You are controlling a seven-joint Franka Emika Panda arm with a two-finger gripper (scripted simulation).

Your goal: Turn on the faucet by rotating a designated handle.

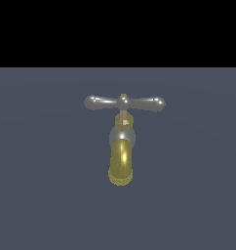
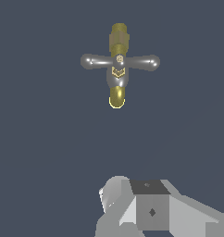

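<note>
The faucet (image 1: 122, 146) stands in the middle of the exterior view, its brass spout (image 1: 121, 166) curving toward the camera and ending in a ribbed rim. The handle (image 1: 124, 102), a silver-grey crossbar with two bulb-ended arms, lies level across its top. In the wrist view the faucet (image 2: 117, 85) and handle (image 2: 120, 61) show from above, far from the camera. Grey blocky parts of my gripper (image 2: 141, 206) fill that picture's lower edge, well apart from the handle. Its fingers do not show separately. The exterior view shows no gripper.
A flat dark blue-grey floor (image 1: 42, 195) surrounds the faucet on all sides. A black band fills the upper part of the exterior view. No other object shows.
</note>
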